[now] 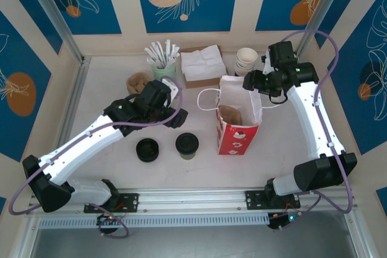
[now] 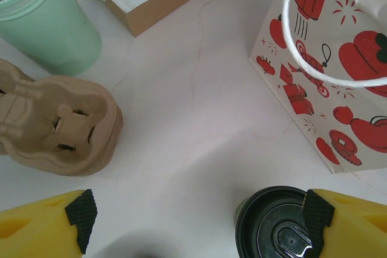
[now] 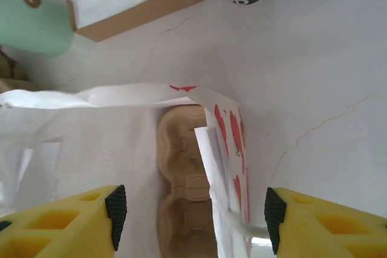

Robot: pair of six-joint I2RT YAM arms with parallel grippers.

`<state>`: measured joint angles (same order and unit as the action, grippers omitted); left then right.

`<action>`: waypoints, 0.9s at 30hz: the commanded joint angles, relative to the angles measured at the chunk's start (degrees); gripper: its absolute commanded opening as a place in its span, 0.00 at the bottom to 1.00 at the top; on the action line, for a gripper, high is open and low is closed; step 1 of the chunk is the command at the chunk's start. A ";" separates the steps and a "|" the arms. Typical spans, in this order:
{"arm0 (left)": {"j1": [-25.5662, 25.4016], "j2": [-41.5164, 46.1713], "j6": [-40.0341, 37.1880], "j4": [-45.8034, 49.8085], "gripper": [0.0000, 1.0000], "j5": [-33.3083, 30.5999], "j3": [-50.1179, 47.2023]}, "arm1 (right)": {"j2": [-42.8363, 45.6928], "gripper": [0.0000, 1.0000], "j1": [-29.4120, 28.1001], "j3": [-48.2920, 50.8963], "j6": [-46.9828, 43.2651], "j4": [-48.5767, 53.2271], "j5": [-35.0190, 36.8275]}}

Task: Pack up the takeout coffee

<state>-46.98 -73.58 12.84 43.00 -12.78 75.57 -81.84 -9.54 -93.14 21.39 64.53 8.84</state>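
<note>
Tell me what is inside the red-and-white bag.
A brown cup carrier lies at the bottom of the bag. The bag's paper walls cover the carrier's edges and the far corners.

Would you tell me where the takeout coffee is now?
In the top view, the takeout coffee stands near the front, about centre, between the stack of black lids and the red-and-white bag.

Glossy plastic takeout coffee lid [image 2: 272, 228], matt paper bag [image 2: 357, 28], rough pulp carrier [image 2: 72, 125]
</note>
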 commanded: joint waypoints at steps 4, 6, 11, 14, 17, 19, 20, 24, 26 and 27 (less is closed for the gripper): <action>0.54 0.32 0.78 -1.74 0.90 -0.50 -1.30 | -0.22 0.63 -1.13 2.00 -1.21 -0.27 4.46; 0.63 -0.12 0.55 -1.94 0.90 -0.24 -1.30 | 0.32 0.62 -1.14 3.39 -1.44 -1.73 3.11; 0.66 -1.20 -0.14 -2.46 0.90 0.37 -0.72 | 0.61 0.27 -1.01 6.17 -1.78 -3.95 0.64; 0.63 -1.48 -0.66 -2.97 0.90 0.89 -0.41 | 3.44 0.05 -1.17 7.36 -1.78 -6.32 -0.87; 0.60 -1.57 -1.25 -3.69 0.90 1.26 -0.42 | 8.32 0.00 -1.27 9.93 -1.35 -9.64 -2.73; 0.57 -1.57 -1.50 -4.19 0.90 1.51 -0.34 | 11.72 0.00 -1.44 12.43 -1.04 -11.95 -4.14; 0.64 -1.72 -1.66 -4.39 0.90 1.65 -0.34 | 13.63 0.00 -1.66 14.11 -1.00 -13.27 -4.96; 0.65 -2.06 -1.77 -5.28 0.90 2.21 -0.08 | 20.59 0.00 -2.69 20.90 -0.45 -18.60 -5.26; 0.59 -2.37 -1.85 -5.78 0.90 2.45 0.03 | 23.89 0.00 -3.14 24.68 -0.64 -21.77 -5.63; 0.58 -2.53 -1.85 -5.83 0.90 2.45 0.10 | 25.36 0.00 -3.22 26.20 -0.58 -22.90 -5.63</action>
<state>-46.94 -75.35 11.68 38.63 -11.57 74.52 -59.18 -12.19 -70.61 20.10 47.75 5.10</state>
